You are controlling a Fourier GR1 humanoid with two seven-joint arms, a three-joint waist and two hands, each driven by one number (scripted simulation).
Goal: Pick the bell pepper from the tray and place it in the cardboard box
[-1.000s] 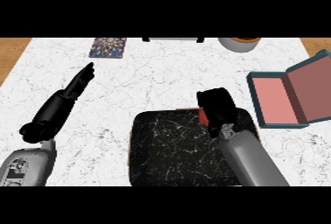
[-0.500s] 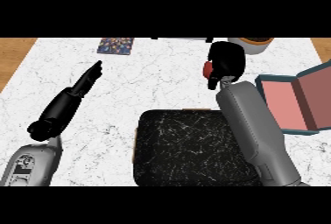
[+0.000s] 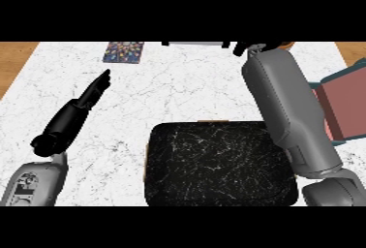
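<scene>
Head view: square black marbled tray (image 3: pixel 218 164).

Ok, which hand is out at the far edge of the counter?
The right hand, at the far edge past the tray; the left hand lies open at mid-counter.

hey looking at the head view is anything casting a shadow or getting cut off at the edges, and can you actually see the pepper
Head view: light is flat and even, with no distinct shadows on the marble counter. The right hand is cropped at the top edge, so its fingers and any pepper are hidden. The cardboard box is cut off at the right edge. The dark tray shows no pepper. The left hand lies open.
</scene>
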